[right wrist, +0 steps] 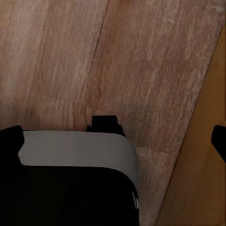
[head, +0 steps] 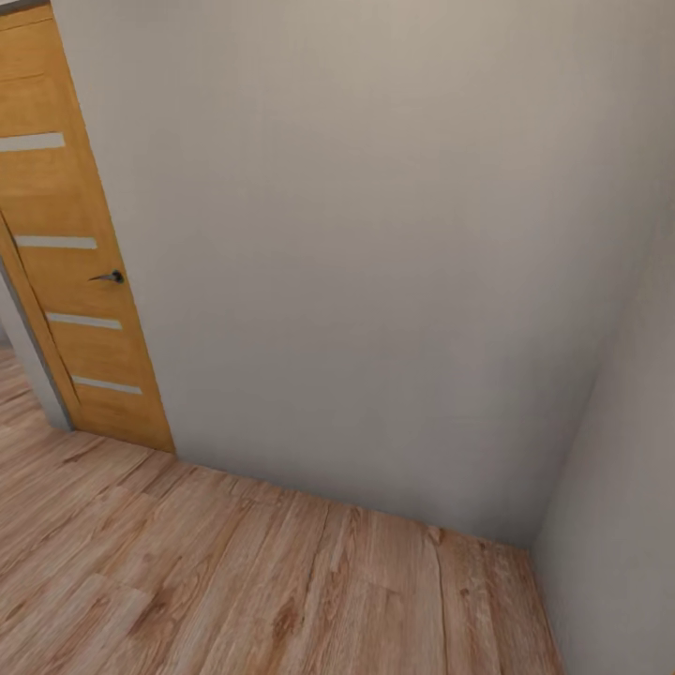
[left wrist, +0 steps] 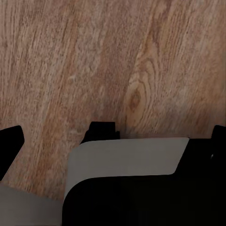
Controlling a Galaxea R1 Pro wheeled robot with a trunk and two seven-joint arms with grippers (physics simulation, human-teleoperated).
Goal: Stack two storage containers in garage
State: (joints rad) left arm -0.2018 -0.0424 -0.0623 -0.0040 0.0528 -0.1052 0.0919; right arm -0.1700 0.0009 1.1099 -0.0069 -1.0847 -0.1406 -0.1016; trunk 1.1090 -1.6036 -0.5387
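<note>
A blank wall [head: 375, 262] w/ an orange door [head: 66, 244] beside it is faced over wood floor [head: 234, 581], prob. mid-transit; both grippers are aimed floorward, nothing seen held, opening can't be told, bins' whereabouts unknown.

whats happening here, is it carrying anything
Nothing is being handled right now. The head view faces a plain grey-white wall in a corner, with an orange striped door at the left and light wood-plank floor below. Both wrist cameras look down at that plank floor past the robot's own dark and grey body parts. No red-orange container appears, so the robot seems to be in transit, in a hallway-like spot.
</note>
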